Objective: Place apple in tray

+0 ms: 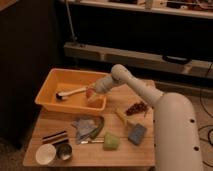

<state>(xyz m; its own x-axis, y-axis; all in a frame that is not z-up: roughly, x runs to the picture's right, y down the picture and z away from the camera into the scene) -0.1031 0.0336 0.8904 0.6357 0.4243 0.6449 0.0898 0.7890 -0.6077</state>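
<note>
Gripper point(94, 92) releases the apple point(90, 93) in the tray point(50, 82).

The arm point(135, 85) reaches from the right across the counter point(125, 155), and the gripper is opening around the apple at the tray's right end, inside its walls; whether the fruit touches the tray floor is hard to tell. A brush point(70, 92) lies in the tray just left of the apple. On the counter sit grapes point(136, 107), a blue sponge point(137, 133) and a white bowl point(45, 154).
</note>
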